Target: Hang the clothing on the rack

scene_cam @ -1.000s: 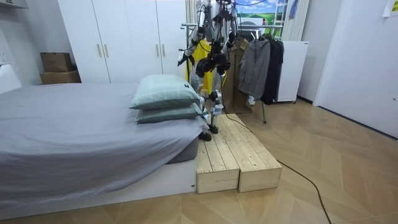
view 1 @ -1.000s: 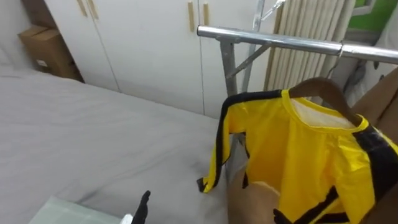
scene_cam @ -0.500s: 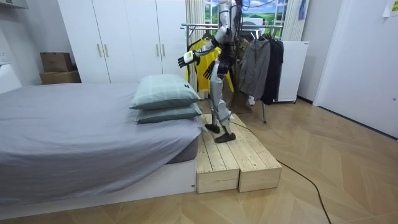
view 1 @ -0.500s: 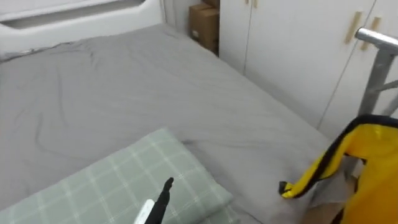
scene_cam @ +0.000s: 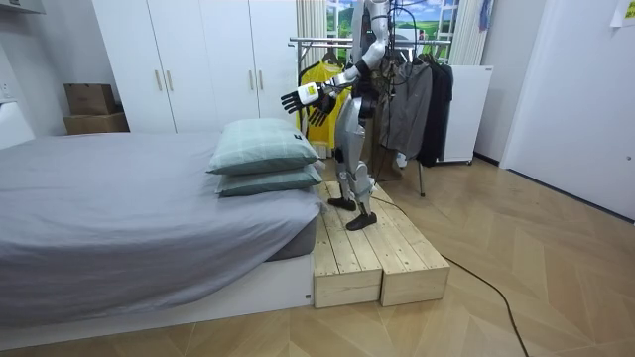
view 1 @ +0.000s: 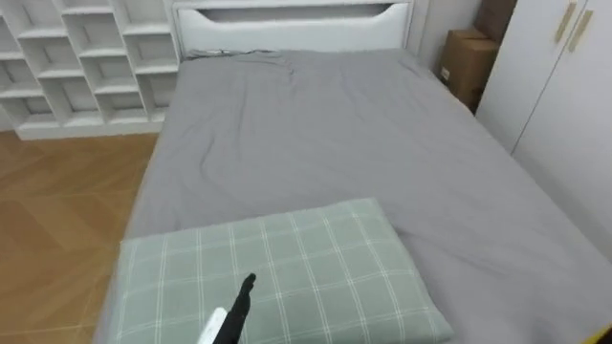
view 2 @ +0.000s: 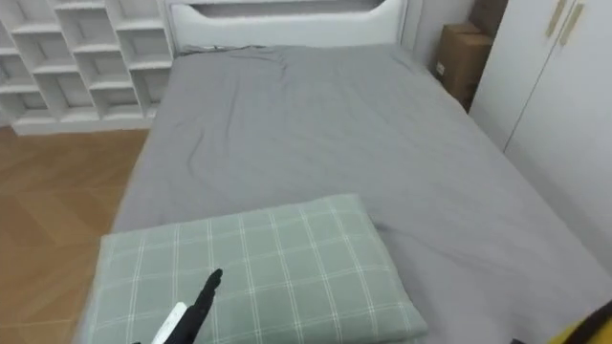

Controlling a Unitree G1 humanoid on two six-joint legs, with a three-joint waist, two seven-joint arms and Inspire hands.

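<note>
Left eye view: the left robot hand (view 1: 241,304) enters at 6 o'clock as one straight dark finger over a green checked pillow (view 1: 316,258), which lies on the grey bed (view 1: 335,124). A white shelf unit (view 1: 86,57) stands at 10 o'clock with nothing visible in its open compartments. A cardboard box (view 1: 466,57) stands at 1 o'clock beside the wardrobe (view 1: 564,86); its contents are hidden. Right eye view: the same scene, with a strip of the yellow garment (view 2: 604,334) at 4 o'clock. No clothing lies on the bed. Room view: the robot stands on a wooden platform (scene_cam: 372,253) facing the bed, its left robot hand held out with fingers spread above the pillow and carrying nothing. The right robot hand (scene_cam: 319,111) sits closer to the body, and whether it is spread or closed cannot be told. The garment hangs on the clothes rail (scene_cam: 317,42) with its long axis upright. It lies to the robot's front right, at about 2 o'clock of its heading, well apart from the left robot hand. The right robot hand is judged the nearer, so reaching the garment would call for a turn back toward the rail.
</note>
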